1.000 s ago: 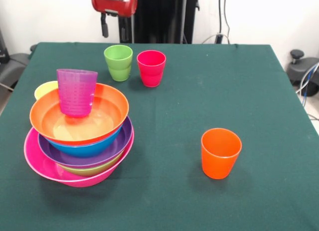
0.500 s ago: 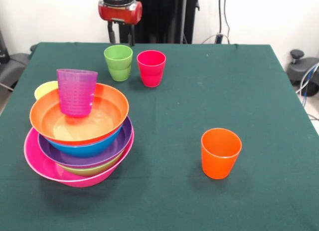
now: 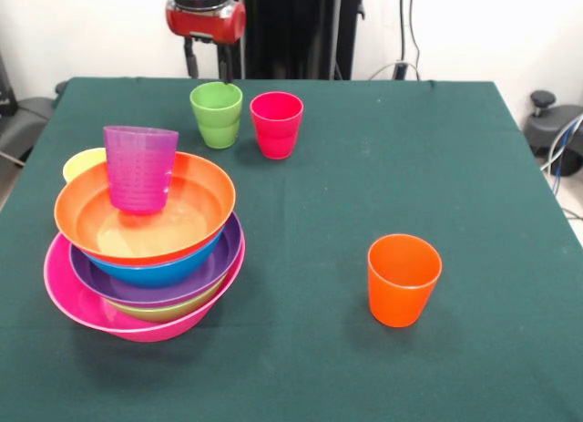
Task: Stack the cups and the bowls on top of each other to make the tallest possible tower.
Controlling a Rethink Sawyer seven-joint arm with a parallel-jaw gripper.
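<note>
bowls: five, nested in one tower (image 3: 146, 258) at the left of the table (image 3: 383, 167); pink bowl (image 3: 77, 303) at the base, then green bowl (image 3: 164, 310), purple bowl (image 3: 196, 276), blue bowl (image 3: 164, 272), orange bowl (image 3: 196, 199) on top.
cups: five; yellow cup (image 3: 80, 163) just behind the tower, mostly hidden; purple cup (image 3: 139, 167) upright in the orange bowl; green cup (image 3: 217, 115) and red cup (image 3: 276, 124) side by side at the far centre; orange cup (image 3: 402, 279) alone at the near right.
gripper (image 3: 207, 62): one, above and behind the green cup, its two dark fingers (image 3: 192, 59) parted and holding nothing.
</note>
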